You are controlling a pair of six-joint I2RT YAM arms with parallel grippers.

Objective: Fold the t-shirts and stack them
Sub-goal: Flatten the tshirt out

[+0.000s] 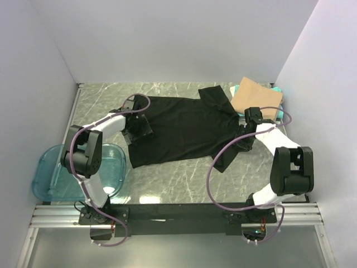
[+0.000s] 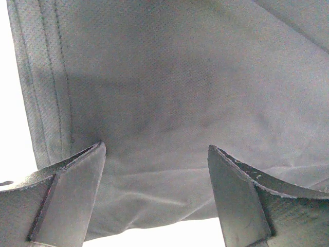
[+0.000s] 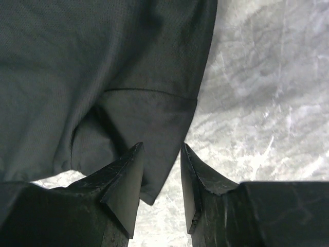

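A black t-shirt [image 1: 184, 128] lies spread flat across the marble table [image 1: 178, 176], its collar end toward the right. My left gripper [image 1: 139, 129] hovers low over the shirt's left part, jaws wide open; in the left wrist view the cloth [image 2: 180, 77] fills the frame behind the open left gripper [image 2: 156, 146]. My right gripper [image 1: 244, 142] is at the near right sleeve. In the right wrist view the sleeve [image 3: 149, 128] hangs down between the parted fingers of the right gripper [image 3: 161, 145], with a gap showing. A folded tan t-shirt [image 1: 256, 96] rests on a teal one [image 1: 286, 115] at the back right.
A translucent blue tub [image 1: 56, 173] stands at the near left, partly behind the left arm. White walls close in the table on the left, back and right. Purple cables loop off both arms. Bare marble [image 3: 267, 92] shows right of the sleeve.
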